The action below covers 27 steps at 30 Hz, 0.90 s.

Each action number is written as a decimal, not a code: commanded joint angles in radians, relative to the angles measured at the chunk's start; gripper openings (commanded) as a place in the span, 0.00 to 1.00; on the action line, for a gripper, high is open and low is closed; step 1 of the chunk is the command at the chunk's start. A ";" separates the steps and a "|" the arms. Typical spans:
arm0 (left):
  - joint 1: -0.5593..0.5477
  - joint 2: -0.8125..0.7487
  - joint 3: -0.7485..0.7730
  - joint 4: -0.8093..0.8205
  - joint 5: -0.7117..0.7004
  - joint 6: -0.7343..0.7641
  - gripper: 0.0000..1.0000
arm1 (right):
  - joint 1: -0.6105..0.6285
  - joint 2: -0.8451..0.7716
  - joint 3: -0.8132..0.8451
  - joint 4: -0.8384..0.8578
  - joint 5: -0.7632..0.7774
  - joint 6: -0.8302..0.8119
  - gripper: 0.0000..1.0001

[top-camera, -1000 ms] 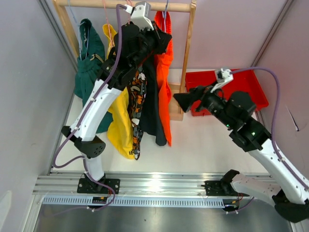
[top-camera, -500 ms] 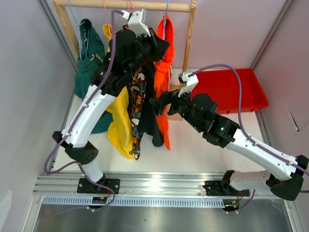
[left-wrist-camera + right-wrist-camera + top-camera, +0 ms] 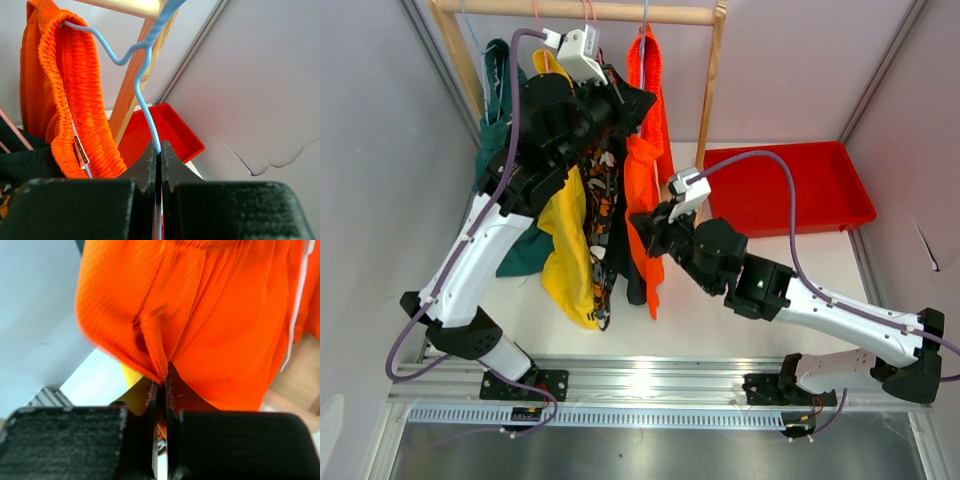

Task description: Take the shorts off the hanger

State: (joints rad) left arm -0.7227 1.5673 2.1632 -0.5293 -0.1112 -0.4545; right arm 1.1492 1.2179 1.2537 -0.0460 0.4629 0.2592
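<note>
Fingers (image 3: 148,161) of the left gripper (image 3: 159,149) are clamping tight on the thin light-blue wire hanger (image 3: 141,85), low centre of the left wrist view. The hanger's wire is rising to the pale wooden rail (image 3: 127,6) at the top edge. Bright orange mesh shorts (image 3: 60,100) with an elastic waist are hanging on that hanger, upper left. The right gripper (image 3: 161,382) is pinching a fold of the same shorts, fingers closed onto the fabric (mid-frame, right wrist view). In the top view the orange pair is hanging rightmost in the row, beside the black pair (image 3: 633,280), the orange-black-white patterned pair (image 3: 605,195), the yellow pair (image 3: 568,265) and the dark green pair (image 3: 520,255). A red plastic tray (image 3: 820,185) is lying at right.
</note>
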 commanded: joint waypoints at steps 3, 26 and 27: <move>-0.006 -0.024 0.072 0.109 -0.013 0.017 0.00 | 0.145 -0.060 -0.069 0.000 0.169 0.029 0.00; 0.009 0.007 0.179 -0.081 -0.010 0.053 0.00 | 0.464 -0.075 -0.145 -0.072 0.550 0.120 0.00; 0.006 -0.015 0.106 -0.099 0.013 0.033 0.00 | 0.437 -0.089 -0.122 -0.072 0.539 0.100 0.00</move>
State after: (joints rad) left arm -0.7265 1.6318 2.3058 -0.6685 -0.1497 -0.3950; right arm 1.6432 1.1553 1.0702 -0.1272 0.9882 0.4118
